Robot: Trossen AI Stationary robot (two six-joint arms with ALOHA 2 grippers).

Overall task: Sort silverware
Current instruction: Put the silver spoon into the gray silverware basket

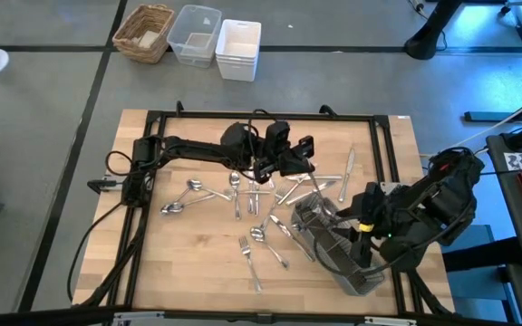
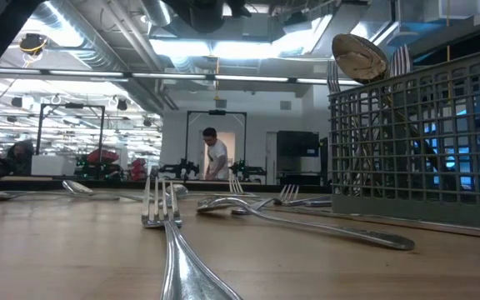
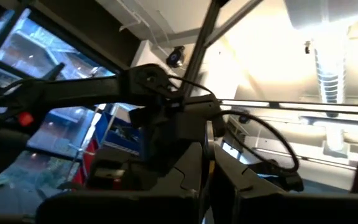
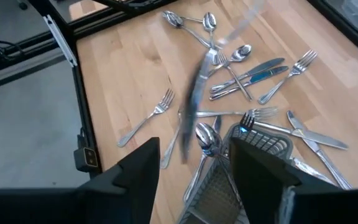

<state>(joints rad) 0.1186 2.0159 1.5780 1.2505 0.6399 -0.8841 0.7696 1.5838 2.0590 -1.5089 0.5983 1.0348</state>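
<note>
While the right end effector (image 4: pixel 194 171) stands partly open and empty above the grey slatted rectangular caddy (image 1: pixel 333 240) at lower right, a blurred slim silver utensil (image 4: pixel 194 102) shows between its fingers. The left end effector (image 1: pixel 263 170), shut, sits at centre over shiny metal forks, spoons and knives (image 1: pixel 243 204) scattered across the pale wooden surface (image 1: pixel 188 263).

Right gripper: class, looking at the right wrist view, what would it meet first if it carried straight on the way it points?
Probably the grey caddy: the open right gripper points down over its rim, with a blurred knife just ahead. Depth is unclear.
</note>
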